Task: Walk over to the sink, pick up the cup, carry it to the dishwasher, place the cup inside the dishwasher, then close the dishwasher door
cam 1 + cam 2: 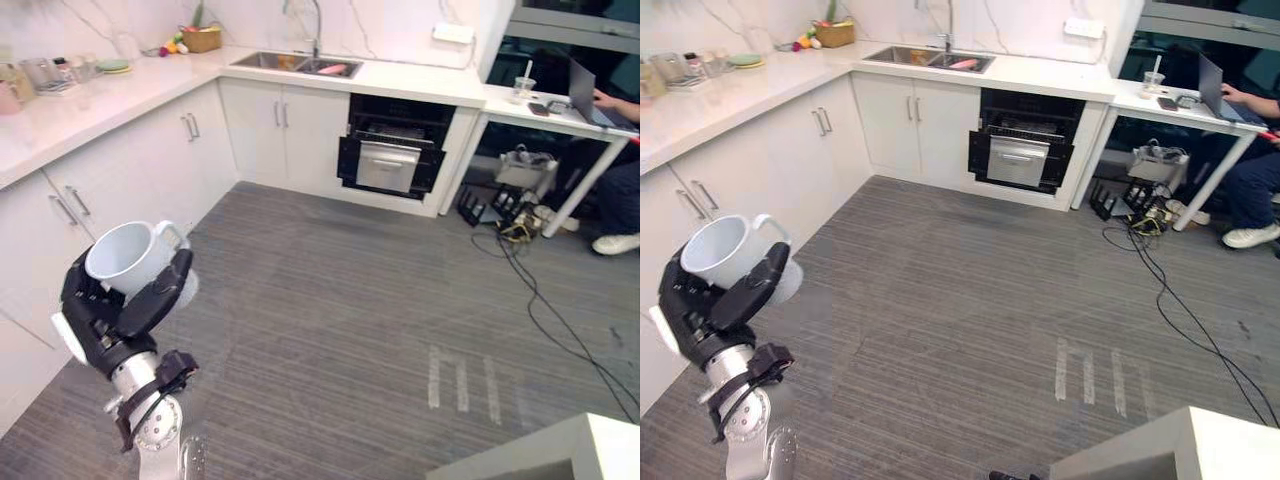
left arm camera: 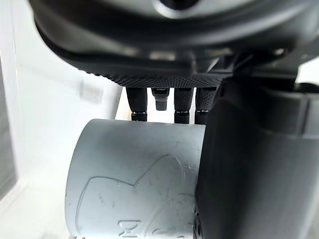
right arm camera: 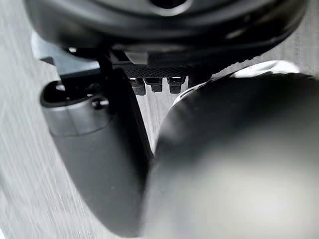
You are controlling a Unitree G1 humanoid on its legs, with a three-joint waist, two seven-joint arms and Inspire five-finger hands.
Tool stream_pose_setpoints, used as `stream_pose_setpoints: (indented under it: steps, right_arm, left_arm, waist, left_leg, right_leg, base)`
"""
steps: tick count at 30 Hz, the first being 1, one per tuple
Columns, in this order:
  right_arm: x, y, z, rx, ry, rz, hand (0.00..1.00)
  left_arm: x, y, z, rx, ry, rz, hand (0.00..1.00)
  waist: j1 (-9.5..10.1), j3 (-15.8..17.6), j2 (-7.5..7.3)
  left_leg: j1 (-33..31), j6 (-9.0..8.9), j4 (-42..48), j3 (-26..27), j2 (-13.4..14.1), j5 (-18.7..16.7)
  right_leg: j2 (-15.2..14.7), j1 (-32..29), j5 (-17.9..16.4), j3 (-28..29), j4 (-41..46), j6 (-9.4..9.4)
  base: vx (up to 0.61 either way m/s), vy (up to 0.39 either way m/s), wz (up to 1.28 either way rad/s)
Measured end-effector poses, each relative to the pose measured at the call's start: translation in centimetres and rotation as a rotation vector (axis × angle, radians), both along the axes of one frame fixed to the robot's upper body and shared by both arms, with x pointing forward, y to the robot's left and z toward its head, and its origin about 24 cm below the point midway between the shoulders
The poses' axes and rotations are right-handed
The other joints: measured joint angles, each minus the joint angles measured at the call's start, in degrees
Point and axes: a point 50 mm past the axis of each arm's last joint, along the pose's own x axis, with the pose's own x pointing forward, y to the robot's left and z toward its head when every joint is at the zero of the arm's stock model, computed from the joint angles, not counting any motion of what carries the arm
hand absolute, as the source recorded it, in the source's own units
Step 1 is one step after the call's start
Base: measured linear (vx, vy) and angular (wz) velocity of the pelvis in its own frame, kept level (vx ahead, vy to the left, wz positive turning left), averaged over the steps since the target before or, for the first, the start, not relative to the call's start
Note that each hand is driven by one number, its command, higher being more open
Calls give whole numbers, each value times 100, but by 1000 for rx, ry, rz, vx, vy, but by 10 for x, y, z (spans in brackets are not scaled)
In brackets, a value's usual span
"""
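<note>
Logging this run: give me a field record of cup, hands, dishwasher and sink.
cup: white, upright, in left hand
left hand: curled round cup, above grey floor
right hand: over floor, seen in its wrist view
dishwasher: across the room under counter, door open
sink: in counter, left of dishwasher
person: seated at white desk, far right

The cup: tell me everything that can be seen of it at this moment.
The cup is a plain white mug, glossy like ceramic, with one loop handle on its far side. Its inside looks empty. It is tilted, mouth up and toward the head camera, held in the air over the grey floor near the white cabinets. The left hand grips it from below, dark fingers curled round its wall. The left wrist view shows a faint outlined design on its side.
</note>
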Motion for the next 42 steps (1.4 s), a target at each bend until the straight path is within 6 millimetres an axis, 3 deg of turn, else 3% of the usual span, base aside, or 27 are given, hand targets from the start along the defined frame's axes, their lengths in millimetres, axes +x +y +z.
stream_pose_setpoints:
  steps: [2, 4, 6, 8, 10, 11, 13, 14, 16, 19, 20, 21, 22, 23, 24, 26, 28, 29, 31, 32, 33, 34, 35, 37, 38, 40, 42]
  right_arm:
    - [2, -2, 1, -6, -4, 43, 100]
    - [2, -7, 2, -22, -6, 74, 100]
    - [2, -11, 3, -32, -17, 81, 100]
    - [6, -15, 5, -49, -33, 102, 100]
    - [10, -23, 8, -68, -54, 142, 100]
    - [10, -23, 8, -71, -57, 157, 100]
    - [11, -18, 7, -53, -57, 215, 100]
    - [13, -16, 7, -47, -57, 248, 100]
    - [12, -6, 5, -28, -42, 335, 100]
    - [9, -3, 3, -22, -32, 296, 100]
    - [9, -2, 3, -22, -33, 281, 100]
    - [10, 0, 3, -23, -44, 245, 100]
    - [11, 1, 3, -23, -47, 227, 100]
    - [16, 6, 4, -19, -92, 139, 100]
    - [19, 7, 5, -17, -108, 109, 100]
    - [28, 10, 8, -16, -162, 20, 100]
    - [32, 12, 10, -24, -183, -54, 100]
    - [33, 11, 10, -30, -184, -69, 100]
    - [35, 8, 12, -29, -186, -89, 100]
    - [35, 8, 12, -27, -186, -87, 100]
    - [35, 8, 12, -25, -178, -79, 100]
    - [36, 4, 13, -28, -174, -71, 100]
    - [40, 2, 15, -34, -180, -54, 100]
    - [50, 0, 20, -47, -203, -21, 100]
    - [52, 0, 21, -47, -201, -20, 100]
    - [50, 4, 23, -53, -188, -12, 100]
    - [47, 5, 24, -65, -184, -10, 100]
  left_arm:
    - [-9, 2, 6, 3, -34, 32, 0]
    - [-14, 3, 11, 9, -67, 53, 0]
    - [-16, 6, 12, 23, -75, 76, 0]
    - [-18, 6, 13, 35, -72, 83, 0]
    - [-26, 6, 12, 69, -47, 105, 0]
    - [-28, 6, 12, 79, -39, 111, 0]
    - [-35, 10, 10, 90, -20, 150, 0]
    - [-36, 13, 11, 94, -19, 162, 0]
    - [-41, 19, 13, 107, -30, 204, 0]
    - [-26, 8, 21, 113, -85, 138, 0]
    - [-23, 5, 22, 112, -96, 116, 0]
    - [-19, -1, 24, 114, -108, 76, 0]
    - [-17, -4, 24, 114, -110, 57, 0]
    - [-11, -14, 25, 106, -117, -3, 0]
    - [-9, -19, 26, 108, -124, -32, 0]
    - [3, -31, 30, 116, -152, -133, 0]
    - [19, -44, 30, 100, -167, -241, 0]
    - [23, -46, 29, 89, -168, -267, 0]
    - [27, -56, 28, 93, -173, -343, 0]
    - [28, -59, 28, 99, -174, -361, 0]
    - [27, -63, 25, 104, -160, -394, 0]
    - [24, -68, 20, 96, -142, -418, 0]
    - [22, -69, 16, 80, -131, -418, 0]
    - [21, -72, 18, 48, -178, -427, 0]
    - [21, -72, 18, 38, -188, -423, 0]
    - [20, -75, 16, 5, -193, -432, 0]
    - [19, -80, 15, 13, -188, -477, 0]
  waist:
    - [70, 52, 48]
    - [84, 114, 81]
    - [138, 247, 92]
    - [145, 307, 95]
    - [253, 365, 224]
    - [294, 385, 264]
    - [396, 363, 241]
    - [418, 347, 208]
    - [502, 155, -89]
    - [502, 1, -326]
    - [490, -19, -384]
    - [447, -46, -484]
    - [416, -51, -487]
    - [224, -88, -423]
    - [169, -90, -418]
    - [29, -72, -394]
    - [-91, 77, -185]
    - [-121, 136, -100]
    - [-243, 212, -4]
    - [-264, 231, -35]
    - [-293, 235, -68]
    - [-300, 198, 5]
    - [-284, 182, 168]
    - [-315, 230, 391]
    - [-311, 246, 419]
    - [-246, 318, 499]
    - [-199, 362, 475]
  left_leg:
    - [-511, -258, 1285, 147, 134, -327]
    - [-1145, -398, 2738, 416, 385, -271]
    - [-1327, -355, 3025, 612, 529, -636]
    - [-1521, -392, 2362, 662, 531, -656]
    - [-1600, -589, 711, 369, 582, 45]
    - [-1623, -701, 643, 330, 642, 305]
    - [-1803, -295, 1323, 257, 462, 652]
    - [-1863, -97, 1561, 278, 414, 531]
    - [-1922, 260, 2113, 540, 54, -167]
    - [-1504, 462, 2198, 524, -397, -697]
    - [-1337, 531, 2101, 495, -497, -773]
    - [-871, 582, 1718, 422, -669, -808]
    - [-621, 596, 1505, 373, -690, -800]
    - [33, 592, 745, 147, -661, -647]
    - [241, 563, 452, 79, -651, -551]
    - [668, 528, -123, -91, -587, -354]
    - [1108, 371, -366, -211, -386, -443]
    - [1230, 275, -367, -207, -320, -500]
    - [1659, -82, -391, -82, -241, -715]
    - [1802, -196, -401, -44, -265, -789]
    - [2140, -339, -331, -12, -285, -1016]
    - [2405, -491, -151, 44, -170, -1182]
    - [2429, -494, 6, 126, -24, -1198]
    - [2103, -467, 1196, 137, 373, -1038]
    - [1979, -473, 1613, 119, 467, -898]
    - [929, -608, 4169, -77, 840, 586]
    - [-226, -330, 5977, -82, 1064, 321]
  right_leg:
    - [11, 52, -232, -69, 180, -61]
    - [-20, 226, -328, -235, 256, -121]
    - [-148, 459, -417, -394, 279, -89]
    - [-360, 599, -521, -512, 283, 26]
    - [-490, 878, -641, -529, 179, 211]
    - [-482, 971, -694, -495, 145, 289]
    - [-618, 1165, -1045, -240, 306, 423]
    - [-719, 1162, -1171, -222, 433, 476]
    - [-1194, 1122, -1425, -69, 937, 506]
    - [-1727, 724, -1042, 115, 2705, 934]
    - [-1841, 574, -808, 129, 3149, 914]
    - [-1983, 274, -232, 274, 4054, 878]
    - [-1906, 64, -259, 404, 4532, 878]
    - [-1456, -576, -665, 407, 5379, 661]
    - [-1301, -798, -793, 350, 5384, 559]
    - [-834, -1504, -1159, 149, 4849, 263]
    - [-296, -2038, -1217, -52, 3457, 105]
    - [-141, -2125, -1070, -18, 2944, 82]
    - [193, -2392, 97, 358, 915, 153]
    - [203, -2450, 347, 388, 743, 150]
    - [166, -2482, 870, 358, 911, -249]
    - [206, -2579, 1249, 336, 1622, -439]
    - [331, -2631, 1043, 230, 1894, -515]
    - [596, -2606, 192, 16, 2485, -662]
    - [692, -2534, 41, 25, 2541, -697]
    - [1116, -1866, -408, 255, 2256, -798]
    - [1310, -1208, -562, 448, 1834, -1057]
  base:
    - [-12, -14, 27]
    - [-8, 0, 42]
    - [45, 66, 39]
    - [88, 111, 40]
    - [233, 249, 16]
    - [309, 320, 2]
    - [334, 301, 3]
    - [406, 298, -3]
    - [476, 242, -8]
    - [487, 235, 26]
    - [472, 189, 25]
    - [376, 126, 16]
    - [531, 139, 32]
    - [522, 102, 32]
    - [527, 80, 36]
    - [498, 0, 38]
    - [584, -46, 39]
    - [426, -44, 25]
    - [511, -75, 26]
    - [738, -138, 31]
    - [666, -144, 23]
    - [787, -180, 3]
    - [636, -195, -8]
    - [629, -258, -7]
    - [654, -268, -29]
    - [624, -199, -48]
    - [672, -180, -44]
